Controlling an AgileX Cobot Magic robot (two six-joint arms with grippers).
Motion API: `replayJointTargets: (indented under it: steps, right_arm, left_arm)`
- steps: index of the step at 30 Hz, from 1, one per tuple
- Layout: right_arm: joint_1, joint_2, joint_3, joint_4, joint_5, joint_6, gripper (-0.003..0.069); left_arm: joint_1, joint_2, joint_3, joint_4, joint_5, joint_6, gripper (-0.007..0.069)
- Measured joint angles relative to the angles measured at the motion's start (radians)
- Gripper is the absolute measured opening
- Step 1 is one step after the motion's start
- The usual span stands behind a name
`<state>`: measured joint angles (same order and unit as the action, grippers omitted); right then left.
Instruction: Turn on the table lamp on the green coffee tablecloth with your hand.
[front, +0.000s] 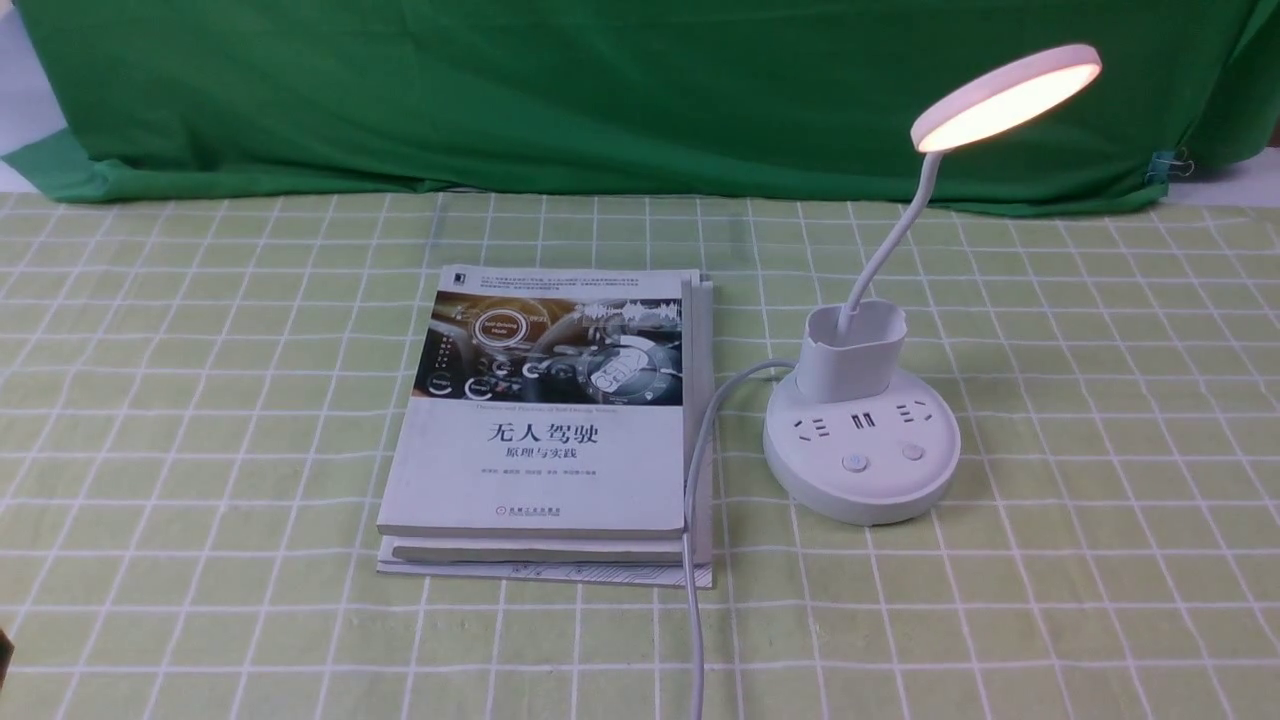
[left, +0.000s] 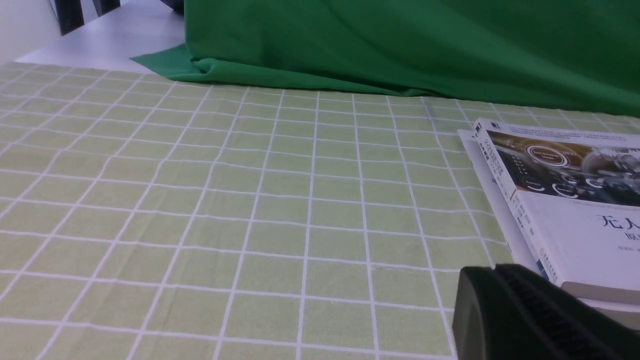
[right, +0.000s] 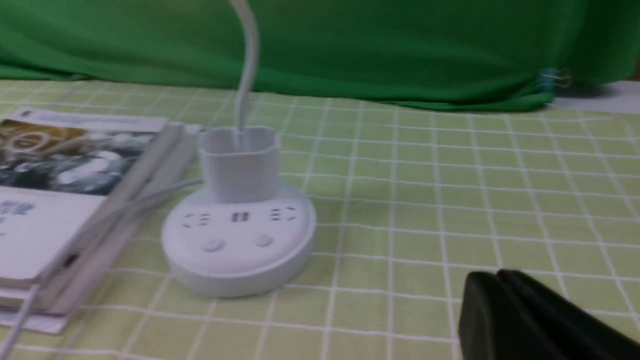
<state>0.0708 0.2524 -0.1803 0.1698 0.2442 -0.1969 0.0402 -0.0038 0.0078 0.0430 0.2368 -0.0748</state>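
While its round disc head glows, the white plastic table lamp (front: 862, 440) stands on the pale green checked tablecloth (front: 1100, 400) beside stacked white paperback books (front: 545, 440), both black grippers, right (right: 500, 295) and left (left: 495, 292), pressed together, holding nothing.

The top book (front: 545, 400) has big dark blue Chinese words on its white cover: 无人驾驶. Under them, in smaller letters, stands 原理与实践. The tiny lines above the cover picture, the thin line just under the picture, the names and the red mark near the bottom edge are too small to read.
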Motion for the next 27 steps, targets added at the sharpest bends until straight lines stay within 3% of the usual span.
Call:
replayJointTargets:
  steps: [11,27]
  right_arm:
    - [-0.048,-0.242,0.187,0.000,-0.028,-0.007,0.0025]
    - [-0.049,-0.251,0.187,0.000,0.009,-0.008,0.0032]
  left_arm:
    - [0.000,0.000,0.000,0.000,0.000,0.000,0.0003]
    - [0.000,0.000,0.000,0.000,0.001,0.000,0.0003]
